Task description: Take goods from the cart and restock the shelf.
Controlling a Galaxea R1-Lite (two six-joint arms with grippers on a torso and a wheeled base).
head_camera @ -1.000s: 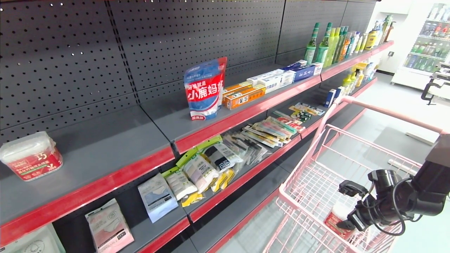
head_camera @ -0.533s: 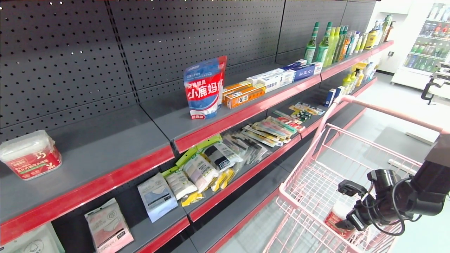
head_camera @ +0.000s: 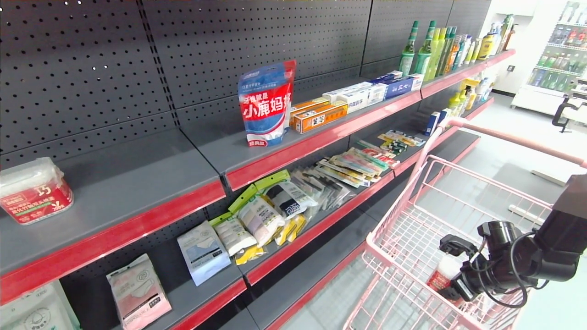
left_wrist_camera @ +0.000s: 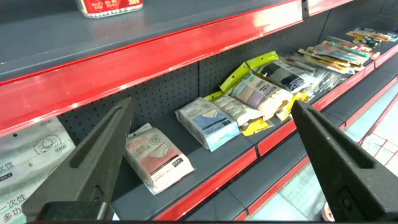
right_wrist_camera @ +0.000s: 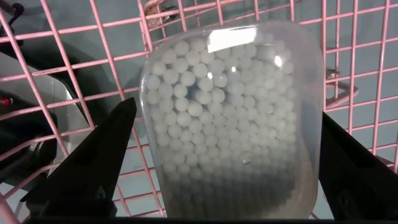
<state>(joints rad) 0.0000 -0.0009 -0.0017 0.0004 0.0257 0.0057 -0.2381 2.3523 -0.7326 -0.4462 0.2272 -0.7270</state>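
The right hand [right_wrist_camera: 227, 112] hangs inside the pink wire cart [head_camera: 504, 138]. Its two fingers [right_wrist_camera: 93, 162] are spread wide on either side of a clear tub of cotton swabs [head_camera: 440, 277] and are not closed on it. The tub sits in the cart's basket at the end nearest the robot. Through its clear wall it is packed full of white swab heads, and a red label wraps part of it.

The left hand [left_wrist_camera: 211, 106] is held in front of the lower shelf [left_wrist_camera: 205, 171] with its fingers apart and nothing between them. Flat packets lie on that shelf: a pink packet [left_wrist_camera: 155, 163], a pale blue packet [left_wrist_camera: 208, 124] beside it, and then a heap of packets with green header cards [left_wrist_camera: 267, 87]. Toothbrush packs [head_camera: 355, 165] lie farther along.

On the upper shelf [head_camera: 137, 174], a second tub [head_camera: 32, 190] of the same kind stands upright at the left end, white inside with a red label. Well apart from it stands a blue-and-red pouch [head_camera: 266, 103], with orange cartons [head_camera: 318, 117] just beside it. White cartons [head_camera: 362, 94], blue cartons [head_camera: 399, 82] and green bottles [head_camera: 415, 48] follow.
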